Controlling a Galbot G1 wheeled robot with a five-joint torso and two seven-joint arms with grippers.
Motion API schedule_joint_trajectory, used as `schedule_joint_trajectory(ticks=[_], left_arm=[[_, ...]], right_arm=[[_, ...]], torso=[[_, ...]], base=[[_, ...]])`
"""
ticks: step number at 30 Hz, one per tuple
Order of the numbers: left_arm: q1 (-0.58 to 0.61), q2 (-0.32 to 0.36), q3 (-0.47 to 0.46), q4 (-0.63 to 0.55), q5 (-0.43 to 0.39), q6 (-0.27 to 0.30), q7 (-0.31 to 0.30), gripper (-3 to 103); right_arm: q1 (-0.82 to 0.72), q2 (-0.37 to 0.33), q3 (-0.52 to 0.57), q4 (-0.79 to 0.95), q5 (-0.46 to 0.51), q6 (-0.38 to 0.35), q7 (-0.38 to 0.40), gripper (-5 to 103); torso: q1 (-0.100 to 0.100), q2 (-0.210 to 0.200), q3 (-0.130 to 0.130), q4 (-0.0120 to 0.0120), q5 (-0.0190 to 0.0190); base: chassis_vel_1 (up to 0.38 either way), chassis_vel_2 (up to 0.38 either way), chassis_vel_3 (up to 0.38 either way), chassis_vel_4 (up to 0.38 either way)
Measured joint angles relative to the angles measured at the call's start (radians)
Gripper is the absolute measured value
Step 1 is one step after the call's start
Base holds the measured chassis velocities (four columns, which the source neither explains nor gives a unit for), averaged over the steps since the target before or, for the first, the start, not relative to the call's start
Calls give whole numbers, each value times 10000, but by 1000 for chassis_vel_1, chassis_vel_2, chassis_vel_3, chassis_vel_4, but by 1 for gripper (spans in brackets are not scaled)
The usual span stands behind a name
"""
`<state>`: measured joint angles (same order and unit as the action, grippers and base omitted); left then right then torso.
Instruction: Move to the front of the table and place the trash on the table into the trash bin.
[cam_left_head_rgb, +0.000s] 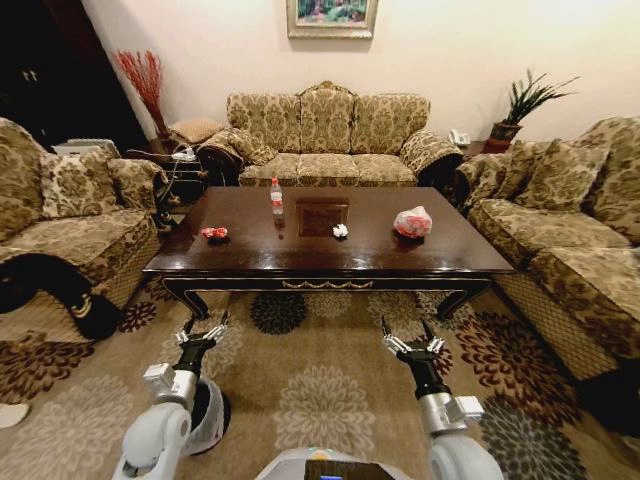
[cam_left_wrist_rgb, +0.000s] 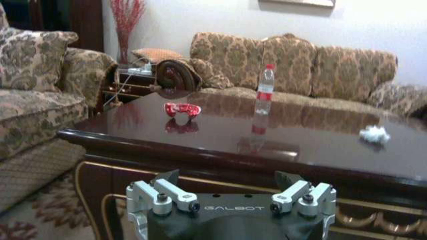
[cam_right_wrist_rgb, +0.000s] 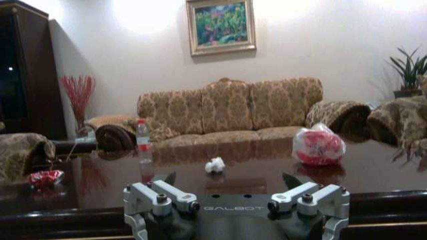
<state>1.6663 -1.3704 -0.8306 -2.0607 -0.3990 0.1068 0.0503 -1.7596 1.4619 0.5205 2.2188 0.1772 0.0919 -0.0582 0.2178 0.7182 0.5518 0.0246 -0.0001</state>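
Two grippers sit low in the head view, both with fingers spread wide and holding nothing. The left gripper (cam_left_head_rgb: 203, 330) is at the lower left of the frame, the right gripper (cam_left_head_rgb: 411, 335) at the lower right, each raised above the patterned carpet (cam_left_head_rgb: 320, 390) and short of the near edge of the table (cam_left_head_rgb: 330, 262). In the left wrist view the left gripper (cam_left_wrist_rgb: 227, 181) faces the table's front apron; in the right wrist view the right gripper (cam_right_wrist_rgb: 230, 182) faces it too, level with the tabletop.

The glossy dark wood table fills the middle of the head view. Four pieces of trash lie on it, well apart from each other. A clear bottle (cam_left_head_rgb: 276, 196) with a red label stands upright near the far edge, left of centre. A red crumpled wrapper (cam_left_head_rgb: 214, 233) lies at the left, nearer the front. A white paper wad (cam_left_head_rgb: 340, 230) lies near the centre. A pink-white knotted bag (cam_left_head_rgb: 413, 222) sits at the right.

Patterned sofas (cam_left_head_rgb: 327, 135) stand behind and to both sides of the table.
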Motion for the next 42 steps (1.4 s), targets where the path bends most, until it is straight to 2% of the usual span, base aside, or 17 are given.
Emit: schedule_joint_trajectory(ticks=[2,5,10,11,12,13,14,17,18,19,23,31,34,42], left_arm=[[304,360,-325,359,443,-81,123,98],[681,738,-693,585,607,-92,183,98],[1401,1696,-1586,1024,541,-28,378,99],[1401,1696,-1586,1024,541,-28,378,99],[1535,2026,-1701,1274,435,38,439,99],[1728,2529,-1723,1720,331,121,523,99],[1728,2529,-1723,1720,331,121,523,99],[2023,3242,-1645,2535,256,283,725,99],[2023,3242,-1645,2535,256,283,725,99],[2166,3645,-1534,3071,230,349,805,99],[2260,4418,-1127,4329,-186,542,855,99],[2088,4714,-777,5322,-575,652,1002,99],[1862,4726,-477,5887,-533,609,973,101],[973,4690,373,7245,-181,375,1051,98]], right_arm=[[31,16,-19,1,-8,13,56,100],[72,39,-17,-44,19,25,220,100],[140,146,24,-272,239,197,531,100],[140,146,24,-272,239,197,531,100],[158,233,45,-336,235,199,552,100],[193,367,50,-376,232,125,610,100],[193,367,50,-376,232,125,610,100],[275,518,46,-507,226,-148,692,100],[275,518,46,-507,226,-148,692,100],[333,542,44,-616,247,-373,718,100],[391,563,37,-782,359,-658,754,100],[207,714,-69,-962,364,-524,732,100],[236,839,-98,-1102,361,-418,740,100],[454,974,-156,-1394,146,-383,642,100]], torso=[[-17,6,-8,-1,-1],[-17,7,-8,2,-2],[-10,5,-3,3,1],[-10,5,-3,3,1],[-6,4,-2,1,0],[-6,4,-3,-1,-2],[-6,4,-3,-1,-2],[-7,5,-4,1,-3],[-7,5,-4,1,-3],[-9,5,-4,1,-2],[-7,3,-3,0,0],[-8,3,-4,1,1],[-8,3,-3,0,0],[-8,3,-3,1,-1]], base=[[24,-29,-51,37],[26,-62,-40,61],[7,-6,-4,11],[0,0,0,0],[0,0,0,0],[0,0,0,0],[0,0,0,0],[0,0,0,0],[0,0,0,0],[0,0,0,0],[0,0,0,0],[0,0,0,0],[0,0,0,0],[0,0,0,0]])
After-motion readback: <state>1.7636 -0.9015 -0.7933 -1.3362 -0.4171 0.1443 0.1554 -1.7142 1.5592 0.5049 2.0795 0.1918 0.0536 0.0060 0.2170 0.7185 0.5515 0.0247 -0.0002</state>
